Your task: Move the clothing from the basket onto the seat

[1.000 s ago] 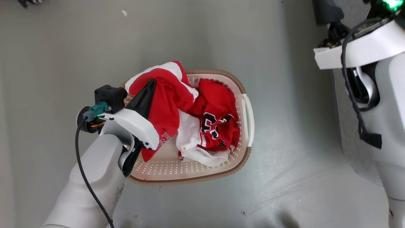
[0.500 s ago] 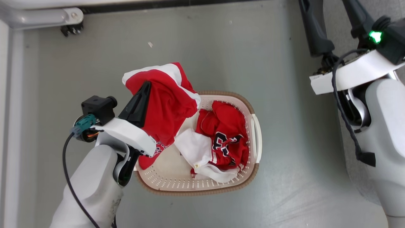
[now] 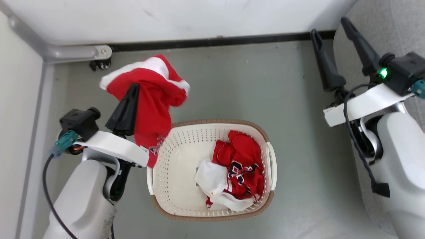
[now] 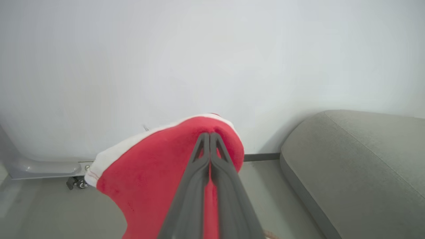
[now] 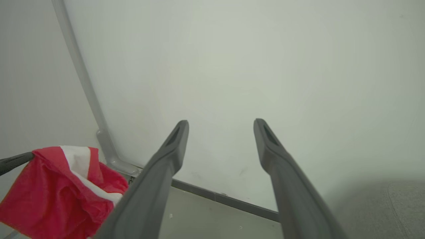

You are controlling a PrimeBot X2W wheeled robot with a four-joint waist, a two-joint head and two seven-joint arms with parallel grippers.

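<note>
**Grip state.** The left gripper (image 3: 134,88) is clamped on a lettered red jersey (image 3: 149,89), with both fingers pressed together through a fold below its white band. The cloth drapes over the fingertips and hangs down past the left rim of the basket (image 3: 212,122). Whether the lowest corner touches that rim cannot be told. The high pinch near one end probably serves to let the hanging length clear the rim. The right gripper (image 3: 328,26) is spread wide with nothing between its fingers, and it is held near the sofa (image 4: 358,166).

**Task items.** The other lettered jersey (image 3: 240,166) lies bunched inside the basket against its right wall, near the right handle. No clothing rests on the sofa, so both transfers remain.

**Clearances.** The basket stands on the floor (image 3: 249,83), well apart from the back wall (image 3: 166,16). The sofa's rounded edge borders the floor's right side, with bare floor between it and the basket — the likely carry path. The held garment hangs toward the floor's back-left corner, near a metal rail (image 3: 76,53) and its caster, so trailing cloth could snag there.
</note>
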